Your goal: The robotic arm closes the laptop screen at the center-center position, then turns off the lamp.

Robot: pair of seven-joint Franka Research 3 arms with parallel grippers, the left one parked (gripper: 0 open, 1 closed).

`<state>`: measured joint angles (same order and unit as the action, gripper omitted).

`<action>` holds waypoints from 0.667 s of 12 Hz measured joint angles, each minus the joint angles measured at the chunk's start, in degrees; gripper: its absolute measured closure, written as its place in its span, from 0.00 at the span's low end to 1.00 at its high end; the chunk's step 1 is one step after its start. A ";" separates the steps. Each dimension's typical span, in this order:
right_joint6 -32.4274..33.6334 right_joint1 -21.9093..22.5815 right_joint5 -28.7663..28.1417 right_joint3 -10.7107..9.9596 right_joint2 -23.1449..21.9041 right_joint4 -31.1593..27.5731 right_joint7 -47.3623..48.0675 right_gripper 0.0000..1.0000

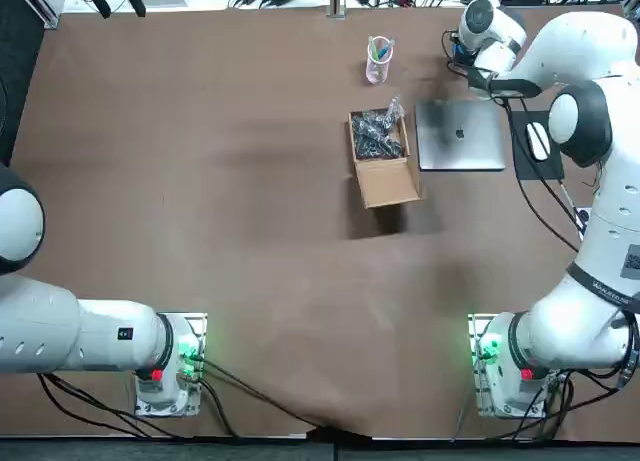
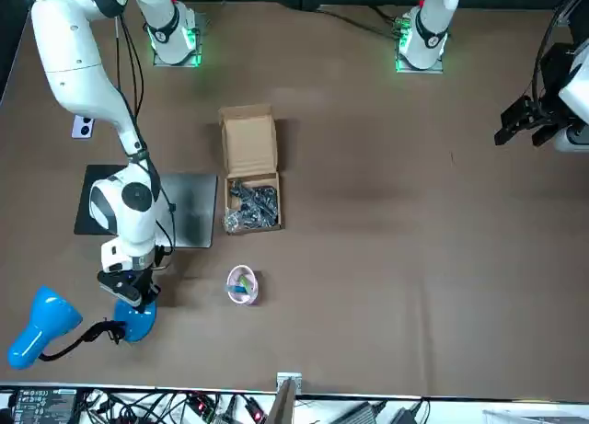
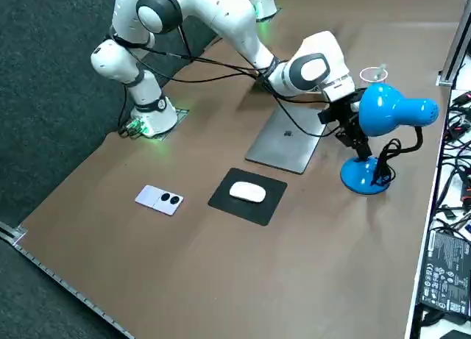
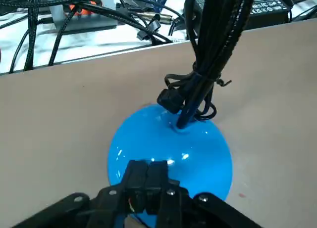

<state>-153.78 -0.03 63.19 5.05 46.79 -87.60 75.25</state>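
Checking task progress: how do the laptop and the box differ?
The laptop is shut flat; the box stands open, flaps out. The laptop is silver; the box is brown cardboard with dark items inside. Both are rectangular and lie side by side. The right gripper, shut, is at the lamp base.

Laptop (image 1: 460, 134) lies flat, lid down, on the table's far right. Box (image 1: 382, 161) sits just left of it, with the cup (image 1: 379, 61) behind the box. Mouse (image 3: 247, 193) rests on its pad (image 3: 257, 211), right of the laptop. Lamp (image 3: 364, 176) stands behind the laptop, right gripper (image 4: 147, 168) directly over its base.
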 joint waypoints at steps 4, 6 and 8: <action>-0.07 -0.02 0.22 -0.03 0.10 0.13 0.00 0.98; -0.07 -0.12 0.28 -0.12 0.11 0.18 0.00 0.98; -0.10 -0.27 0.36 -0.13 0.11 0.25 0.00 0.98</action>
<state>-153.89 -0.30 63.55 4.92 46.90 -87.35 75.26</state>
